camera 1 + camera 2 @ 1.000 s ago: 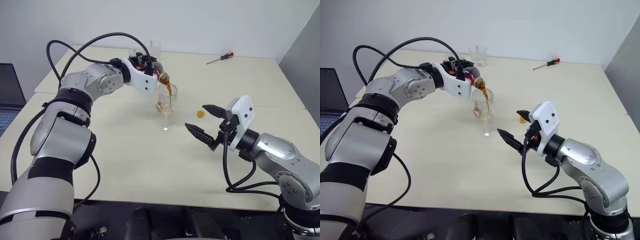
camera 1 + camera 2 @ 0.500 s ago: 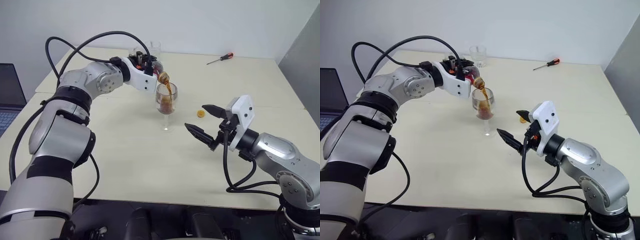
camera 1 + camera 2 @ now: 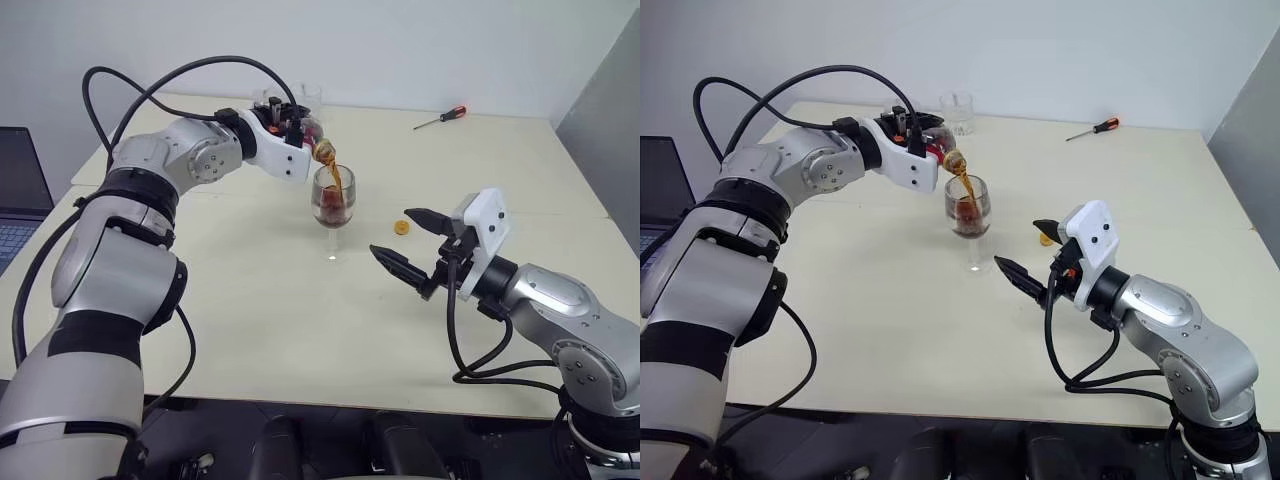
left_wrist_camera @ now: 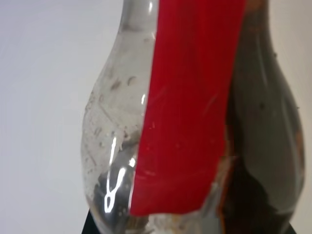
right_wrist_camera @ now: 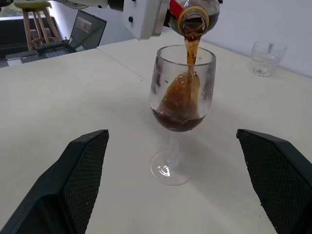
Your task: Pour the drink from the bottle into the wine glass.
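My left gripper (image 3: 292, 127) is shut on the bottle (image 3: 313, 138), which is tipped over with its mouth (image 5: 193, 22) above the wine glass (image 3: 333, 207). A stream of dark drink (image 5: 191, 51) runs from the mouth into the bowl, where brown liquid (image 5: 178, 119) has pooled at the bottom. The left wrist view shows the bottle's clear wall and red label (image 4: 187, 107) close up, with dark liquid on one side. The wine glass stands upright on the cream table (image 3: 250, 320). My right gripper (image 3: 408, 243) is open, level, a little to the right of the glass, empty.
A yellow-orange cap (image 3: 402, 227) lies on the table between the glass and my right gripper. A short clear tumbler (image 3: 955, 111) stands at the back edge. A red-handled screwdriver (image 3: 441, 117) lies at the back right. A laptop (image 3: 18, 190) sits off the table's left side.
The brown liquid in the wine glass's bowl has risen while the stream keeps running. Both grippers have kept their places.
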Controlling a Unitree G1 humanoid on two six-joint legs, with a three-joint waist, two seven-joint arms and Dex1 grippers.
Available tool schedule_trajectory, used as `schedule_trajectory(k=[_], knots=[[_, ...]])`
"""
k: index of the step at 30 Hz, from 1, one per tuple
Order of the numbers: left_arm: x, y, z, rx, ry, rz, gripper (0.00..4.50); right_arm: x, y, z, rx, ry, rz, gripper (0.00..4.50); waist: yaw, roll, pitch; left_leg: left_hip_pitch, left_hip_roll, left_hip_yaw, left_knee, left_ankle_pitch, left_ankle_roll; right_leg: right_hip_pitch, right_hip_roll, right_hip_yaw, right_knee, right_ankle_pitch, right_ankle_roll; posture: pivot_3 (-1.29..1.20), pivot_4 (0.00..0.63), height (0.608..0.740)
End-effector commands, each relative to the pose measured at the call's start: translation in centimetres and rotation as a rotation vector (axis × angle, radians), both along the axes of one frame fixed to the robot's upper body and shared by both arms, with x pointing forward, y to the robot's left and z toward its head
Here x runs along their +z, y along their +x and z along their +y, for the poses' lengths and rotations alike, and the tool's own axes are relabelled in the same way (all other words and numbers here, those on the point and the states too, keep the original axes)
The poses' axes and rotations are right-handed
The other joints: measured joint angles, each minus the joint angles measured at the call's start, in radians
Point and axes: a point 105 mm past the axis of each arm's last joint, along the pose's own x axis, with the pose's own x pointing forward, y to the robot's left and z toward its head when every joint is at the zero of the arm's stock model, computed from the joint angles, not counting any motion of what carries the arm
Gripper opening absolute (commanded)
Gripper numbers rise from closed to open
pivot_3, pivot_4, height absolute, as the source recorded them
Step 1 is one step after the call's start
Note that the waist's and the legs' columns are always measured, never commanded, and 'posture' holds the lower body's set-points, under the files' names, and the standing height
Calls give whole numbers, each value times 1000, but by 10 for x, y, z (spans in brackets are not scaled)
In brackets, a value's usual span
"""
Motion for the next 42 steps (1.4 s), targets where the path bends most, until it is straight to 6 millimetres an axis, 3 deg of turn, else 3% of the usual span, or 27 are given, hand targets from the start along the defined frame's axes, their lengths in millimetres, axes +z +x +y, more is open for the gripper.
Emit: schedule_trajectory(k=[1, 10, 17, 22, 26, 29, 33, 42], knots=[[27, -3, 0, -12, -23, -75, 1242, 10, -2, 2, 15, 2, -56, 4500, 0, 0, 0, 0, 0, 0, 0, 0, 0, 0, 0, 0, 0, 0, 0, 0, 150, 740], [28, -3, 0, -13, -129, -25, 1242, 12, -1, 4, 26, 2, -68, 4500, 0, 0, 0, 0, 0, 0, 0, 0, 0, 0, 0, 0, 0, 0, 0, 0, 150, 740], [12, 2, 10, 17, -450, 222, 1241, 15, -1, 5, 48, 1, -63, 4500, -2, 0, 0, 0, 0, 0, 1, 0, 0, 0, 0, 0, 1, 0, 0, 0, 150, 740], [5, 7, 23, 14, -841, 434, 1241, 29, 3, 8, 60, 22, -96, 4500, -2, 0, 0, 0, 0, 0, 1, 0, 0, 0, 0, -1, 2, 0, 0, 0, 150, 740], [-12, 9, 43, -3, -1181, 607, 1241, 49, 5, 20, 110, 32, -153, 4500, -5, 0, 0, 0, 0, 0, 2, 0, 0, 0, 1, 0, 3, 0, 0, 0, 150, 740], [-26, 10, 64, 27, -1379, 629, 1241, 62, 4, 35, 175, 27, -177, 4500, -6, 0, 0, 1, 1, -1, 2, 0, 0, 0, 1, -1, 5, 0, -1, 0, 150, 740], [-41, 9, 84, 70, -1574, 621, 1241, 59, 7, 47, 237, 4, -125, 4500, -2, 0, 0, 1, 1, -2, 2, 0, 0, -1, 1, -2, 6, 0, -1, 0, 150, 740], [-96, -4, 120, 269, -1724, 584, 1241, 53, 21, 72, 266, -93, -18, 4500, -1, 0, 0, 0, 1, -1, 2, 0, 0, -1, 0, -1, 6, 0, -1, 0, 150, 740]])
